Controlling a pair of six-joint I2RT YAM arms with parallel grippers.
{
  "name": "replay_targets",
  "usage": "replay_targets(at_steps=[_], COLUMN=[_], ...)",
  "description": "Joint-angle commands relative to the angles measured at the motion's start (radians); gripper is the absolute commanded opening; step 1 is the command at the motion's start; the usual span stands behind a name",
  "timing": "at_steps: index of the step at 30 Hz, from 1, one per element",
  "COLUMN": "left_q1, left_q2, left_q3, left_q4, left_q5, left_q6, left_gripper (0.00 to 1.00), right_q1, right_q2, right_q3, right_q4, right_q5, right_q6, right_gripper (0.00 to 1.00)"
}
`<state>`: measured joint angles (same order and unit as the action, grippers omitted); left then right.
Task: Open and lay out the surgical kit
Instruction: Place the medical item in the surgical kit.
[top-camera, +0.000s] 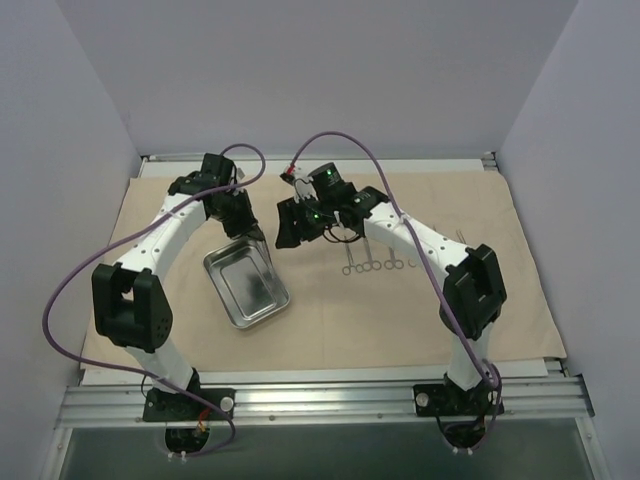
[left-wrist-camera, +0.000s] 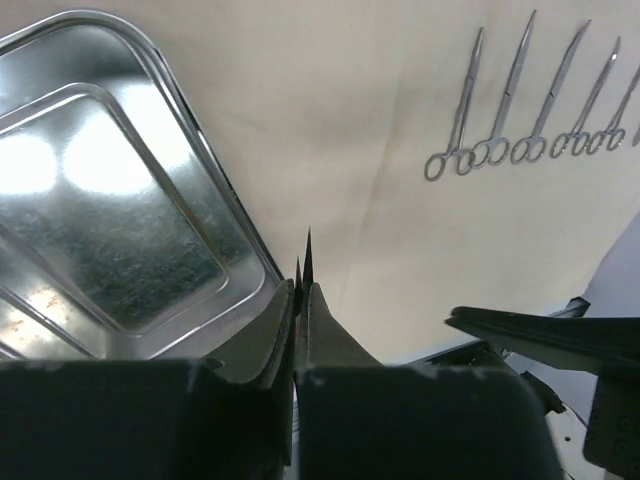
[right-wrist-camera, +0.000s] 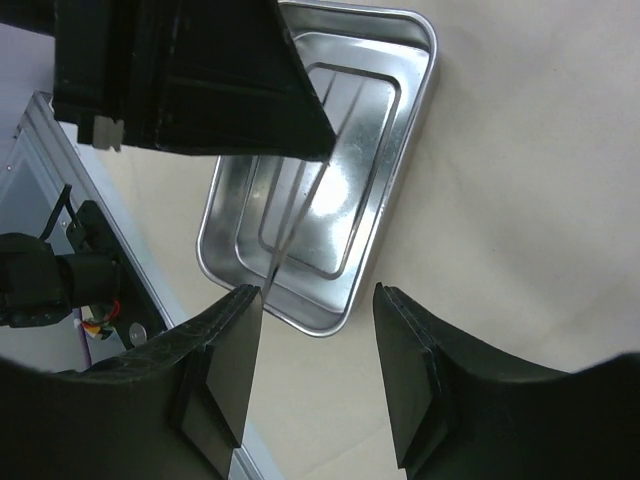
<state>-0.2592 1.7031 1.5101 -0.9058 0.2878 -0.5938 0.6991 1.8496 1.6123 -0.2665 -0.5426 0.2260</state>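
Pale lavender walls (top-camera: 320, 70) closed in the table (top-camera: 545, 367) at the back and on both sides. An aluminium rail (top-camera: 320, 400) ran along its near edge, with a dark panel (top-camera: 320, 450) below.

Top external: high at the near side, looking down over the whole cloth (top-camera: 500, 300). Left wrist: close, steeply down on the cloth, tray (left-wrist-camera: 100, 180) frame left. Right wrist: close, steeply downward, tray centre. All three share the tray.
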Motion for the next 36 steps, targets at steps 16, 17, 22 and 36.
replay_targets(at_steps=[16, 17, 22, 36], left_q1=[0.003, 0.003, 0.002, 0.002], left_q2=[-0.031, -0.03, -0.031, -0.028], left_q3=[-0.001, -0.001, -0.002, 0.005], left_q4=[0.084, 0.084, 0.084, 0.088], left_q5=[0.125, 0.128, 0.128, 0.154], left_q6=[-0.017, -0.018, -0.018, -0.018], left_gripper=[0.02, 0.02, 0.02, 0.02], right_q1=[0.065, 0.068, 0.068, 0.083], right_q2=[0.131, 0.132, 0.14, 0.155], right_q3=[0.153, 0.155, 0.153, 0.161], right_q4=[-0.054, -0.054, -0.05, -0.036], right_q5=[0.075, 0.072, 0.067, 0.055], right_q6=[0.041, 0.042, 0.053, 0.076], right_gripper=[0.45, 0.44, 0.42, 0.28])
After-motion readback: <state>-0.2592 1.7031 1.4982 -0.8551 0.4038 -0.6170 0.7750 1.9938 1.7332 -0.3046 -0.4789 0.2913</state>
